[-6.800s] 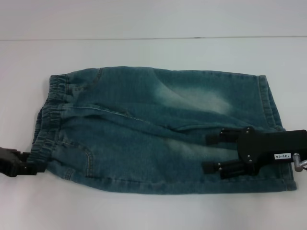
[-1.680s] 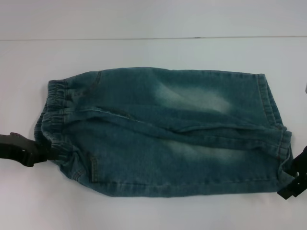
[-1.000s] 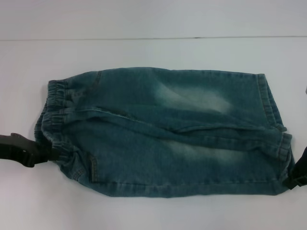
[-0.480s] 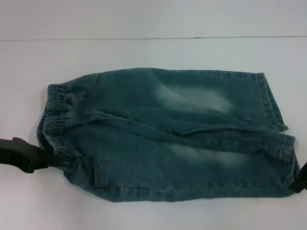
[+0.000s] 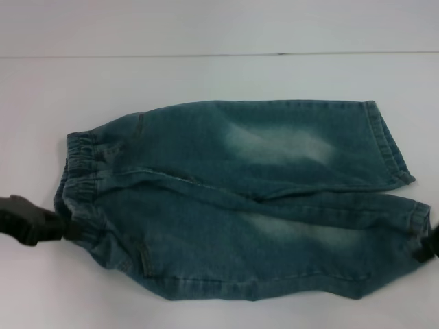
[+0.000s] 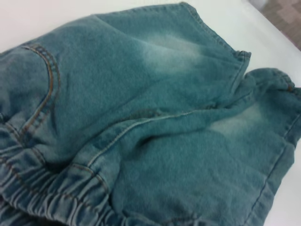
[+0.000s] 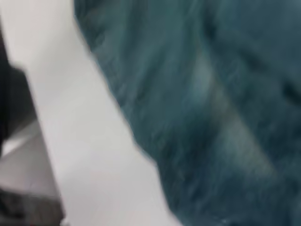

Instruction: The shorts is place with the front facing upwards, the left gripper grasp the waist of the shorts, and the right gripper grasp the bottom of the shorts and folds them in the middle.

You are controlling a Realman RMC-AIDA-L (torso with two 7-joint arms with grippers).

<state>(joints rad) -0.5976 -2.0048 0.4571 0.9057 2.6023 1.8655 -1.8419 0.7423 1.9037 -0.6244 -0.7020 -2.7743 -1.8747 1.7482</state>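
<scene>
The faded blue-green denim shorts (image 5: 240, 199) lie on the white table with their near corners held up, waist (image 5: 81, 154) to the left and bottom hems (image 5: 387, 147) to the right. My left gripper (image 5: 65, 229) is shut on the near corner of the gathered waist, where the fabric bunches. My right gripper (image 5: 426, 248) shows only at the right edge, shut on the near leg's hem (image 5: 417, 219). The left wrist view shows the waist (image 6: 42, 197), the shorts' front (image 6: 155, 117) and the far hem (image 6: 214, 35). The right wrist view shows blurred denim (image 7: 211, 103) over the table. The embroidery is not visible.
The white table (image 5: 206, 75) reaches back to an edge line behind the shorts. A patterned floor (image 6: 282, 14) shows past the table in the left wrist view. A dark shape (image 7: 14, 108) sits at the side of the right wrist view.
My right gripper left the top of the near leg and took its hem at the right edge. Both grippers then drew the near side toward me, spreading the legs apart.
</scene>
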